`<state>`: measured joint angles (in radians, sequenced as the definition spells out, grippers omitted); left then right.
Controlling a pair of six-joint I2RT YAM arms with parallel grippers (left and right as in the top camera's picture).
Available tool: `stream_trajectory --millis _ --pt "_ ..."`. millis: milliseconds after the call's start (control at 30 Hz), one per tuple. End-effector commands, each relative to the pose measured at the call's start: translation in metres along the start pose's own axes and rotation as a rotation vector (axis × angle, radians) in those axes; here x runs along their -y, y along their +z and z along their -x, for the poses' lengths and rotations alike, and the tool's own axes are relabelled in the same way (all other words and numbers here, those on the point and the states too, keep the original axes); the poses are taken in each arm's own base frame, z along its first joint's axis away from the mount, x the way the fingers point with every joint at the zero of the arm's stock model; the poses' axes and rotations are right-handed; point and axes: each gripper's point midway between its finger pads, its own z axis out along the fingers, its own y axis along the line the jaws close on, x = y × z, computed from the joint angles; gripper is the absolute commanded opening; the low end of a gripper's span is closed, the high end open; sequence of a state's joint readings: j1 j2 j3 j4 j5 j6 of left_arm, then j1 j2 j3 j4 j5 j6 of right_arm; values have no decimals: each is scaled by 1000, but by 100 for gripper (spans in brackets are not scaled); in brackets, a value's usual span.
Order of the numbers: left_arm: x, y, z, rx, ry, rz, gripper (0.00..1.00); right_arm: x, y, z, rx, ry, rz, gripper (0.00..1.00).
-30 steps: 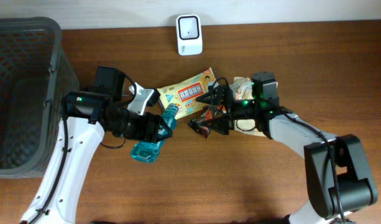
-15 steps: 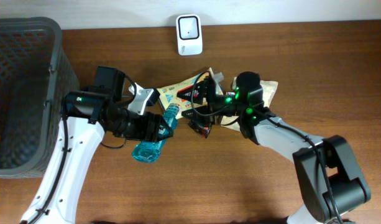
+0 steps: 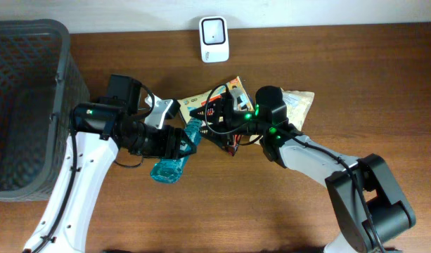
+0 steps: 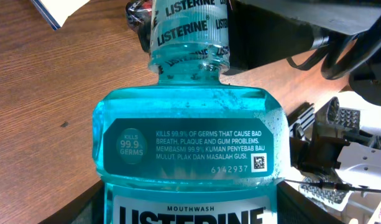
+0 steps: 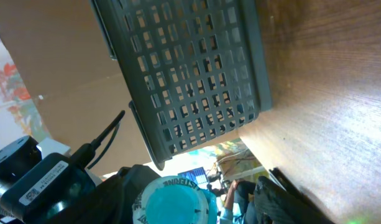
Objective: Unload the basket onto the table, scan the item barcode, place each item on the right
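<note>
A blue Listerine mouthwash bottle (image 3: 171, 156) (image 4: 189, 149) is held off the table by my left gripper (image 3: 174, 143), which is shut on its body. The bottle's cap (image 3: 195, 126) (image 5: 172, 200) points toward the right arm. My right gripper (image 3: 202, 119) (image 5: 196, 200) is open with the cap between its fingers. One dark finger (image 5: 109, 193) lies against the cap and the other finger (image 5: 283, 199) stands apart from it. The white scanner (image 3: 214, 30) stands at the table's back edge.
A dark mesh basket (image 3: 29, 105) (image 5: 190, 74) fills the left side of the table. A yellow snack packet (image 3: 214, 100) lies under the right gripper. Another packet (image 3: 299, 102) lies behind the right arm, and a small dark wrapper (image 3: 231, 147) sits beside the bottle.
My right arm has swung left, over the yellow packet, up to the bottle's cap, and its jaws have narrowed. The left arm and the bottle have stayed still.
</note>
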<state>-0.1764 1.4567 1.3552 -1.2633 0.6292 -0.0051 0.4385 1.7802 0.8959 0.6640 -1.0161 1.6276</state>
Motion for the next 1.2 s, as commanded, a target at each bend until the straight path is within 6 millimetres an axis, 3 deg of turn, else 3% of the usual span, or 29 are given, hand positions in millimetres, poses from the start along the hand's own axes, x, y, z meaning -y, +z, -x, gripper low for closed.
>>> stream_trajectory --millis 0,533,833,1167 --pt "15 -9 1 33 16 -49 52 -2 3 2 16 -4 5 65" --pt "14 -8 1 34 17 -48 52 -1 12 -6 5 16 -1 54" --pt "12 -8 1 34 17 -37 52 -2 13 -7 1 21 0 40" --pt "12 -8 1 34 17 -37 53 -2 13 -7 1 23 0 43"
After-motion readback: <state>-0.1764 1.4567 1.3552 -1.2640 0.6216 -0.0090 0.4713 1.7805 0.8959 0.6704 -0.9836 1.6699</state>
